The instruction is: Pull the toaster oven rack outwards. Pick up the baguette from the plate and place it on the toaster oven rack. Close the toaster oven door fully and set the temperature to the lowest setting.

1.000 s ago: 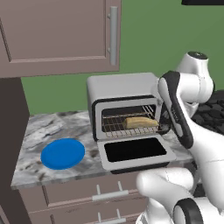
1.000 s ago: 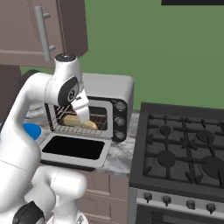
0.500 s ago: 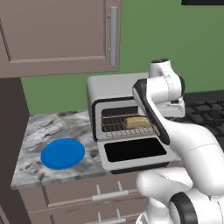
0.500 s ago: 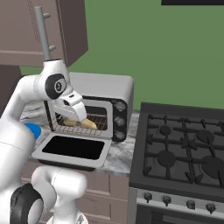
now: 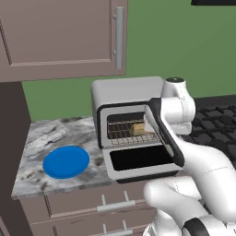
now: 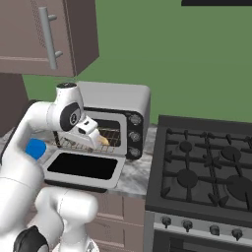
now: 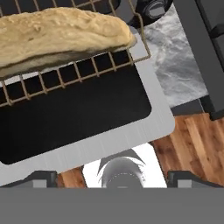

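surface: grey-white marbled stone countertop [image 5: 50, 136] | on it: boxy silver-grey toaster oven [image 5: 126, 99], at the counter's right end beside the black stove [image 6: 206, 162] | flat round bright blue plate [image 5: 66, 162], left of the toaster oven and apart from it, bare

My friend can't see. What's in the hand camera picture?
A tan baguette lies on the toaster oven rack, pulled out over the open toaster oven door. Marble counter and wood floor lie beyond it.
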